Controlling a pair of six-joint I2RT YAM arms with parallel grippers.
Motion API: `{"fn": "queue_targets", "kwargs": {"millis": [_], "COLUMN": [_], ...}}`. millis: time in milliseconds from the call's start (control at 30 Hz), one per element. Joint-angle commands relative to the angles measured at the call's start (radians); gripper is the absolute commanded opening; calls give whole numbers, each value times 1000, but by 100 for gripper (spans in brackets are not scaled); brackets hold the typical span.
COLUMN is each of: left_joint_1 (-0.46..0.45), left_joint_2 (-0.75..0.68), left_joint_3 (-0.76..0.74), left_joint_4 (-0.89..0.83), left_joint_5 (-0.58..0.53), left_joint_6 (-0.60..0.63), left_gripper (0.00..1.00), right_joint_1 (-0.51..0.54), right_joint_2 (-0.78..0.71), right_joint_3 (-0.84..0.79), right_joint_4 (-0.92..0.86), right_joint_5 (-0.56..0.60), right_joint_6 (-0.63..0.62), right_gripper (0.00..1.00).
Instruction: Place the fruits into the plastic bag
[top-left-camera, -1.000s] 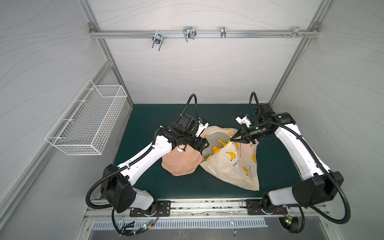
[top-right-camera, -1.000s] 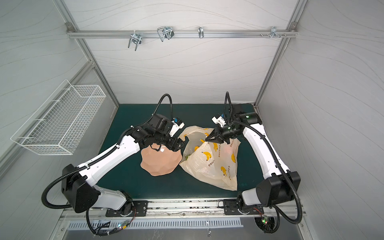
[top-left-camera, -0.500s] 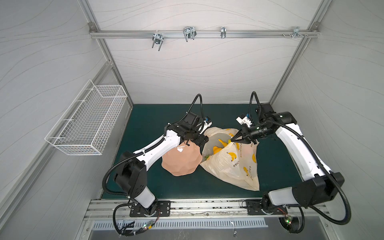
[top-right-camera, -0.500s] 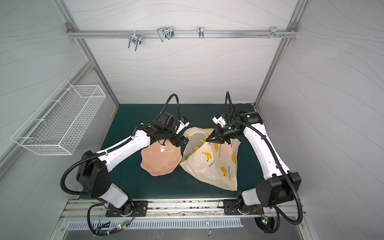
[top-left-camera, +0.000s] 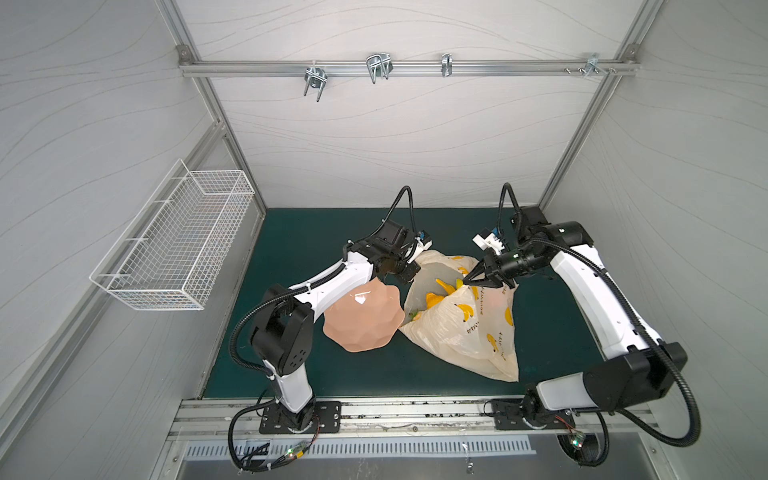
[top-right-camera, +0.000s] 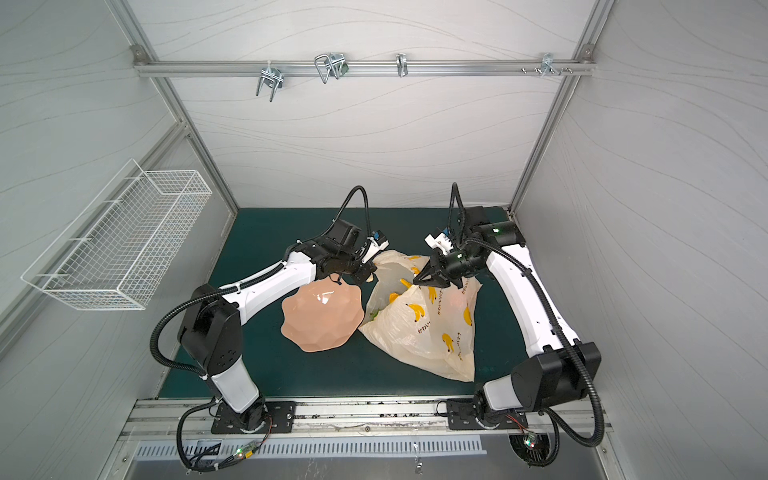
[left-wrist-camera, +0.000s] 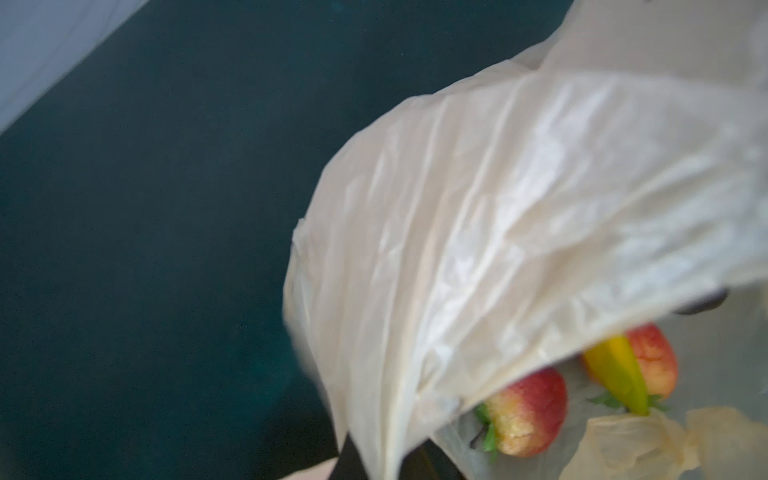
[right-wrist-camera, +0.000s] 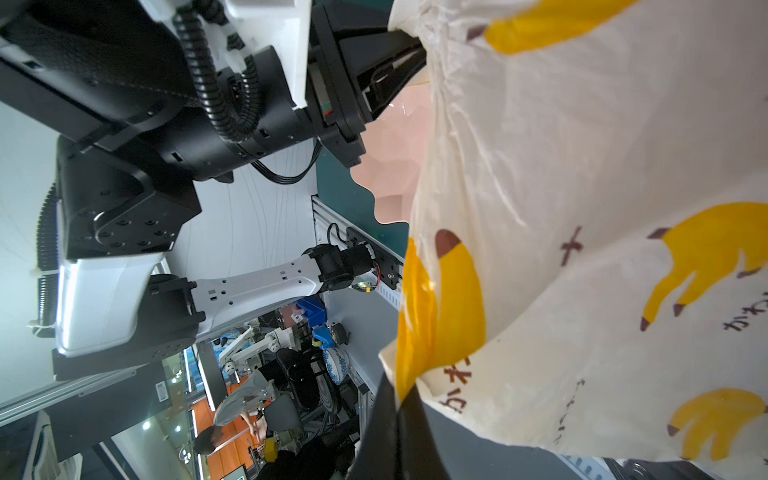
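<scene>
The left tool (top-left-camera: 406, 277) and right tool (top-left-camera: 467, 282) are each pinching a rim of the plastic bag (top-left-camera: 469, 332), so we are holding its mouth open for the fruits (left-wrist-camera: 528, 411).

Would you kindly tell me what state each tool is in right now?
Left tool: closed, pinching the plastic bag's rim.
Right tool: closed, holding the plastic bag's opposite rim.

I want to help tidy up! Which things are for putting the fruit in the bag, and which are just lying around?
For the job: plastic bag, peaches and banana inside it, left gripper and right gripper, both pinching its rim.

Just lying about: pink plate, wire basket on the wall, hooks overhead.
</scene>
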Motion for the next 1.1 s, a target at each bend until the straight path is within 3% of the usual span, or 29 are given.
{"fn": "queue_targets", "kwargs": {"millis": [0, 333, 467, 667, 733, 867, 967, 1067], "left_joint_1": [14, 142, 148, 148, 148, 148, 148, 147], "left_joint_2": [7, -102, -162, -228, -241, -246, -243, -252], "left_joint_3": [72, 135, 148, 142, 126, 96, 86, 69], "left_joint_4": [-28, -186, -217, -230, -231, -236, -240, -232], "left_joint_5": [24, 64, 68, 113, 122, 149, 180, 223], "left_joint_6": [-11, -170, -193, -250, -264, -286, -308, -334], "left_gripper": [0, 0, 0, 0, 0, 0, 0, 0], "right_joint_1": [-4, -15, -39, -43, -41, -38, -38, -42], "right_joint_2": [24, 124, 159, 214, 206, 141, 91, 35], "right_joint_3": [46, 238, 333, 511, 517, 404, 288, 223], "right_joint_4": [-56, -157, -178, -229, -222, -157, -115, -76], "right_joint_5": [40, 319, 398, 621, 676, 679, 646, 615], "right_joint_6": [-39, -87, -84, -68, -50, -15, 19, 49], "right_gripper": [0, 0, 0, 0, 0, 1, 9, 30]}}
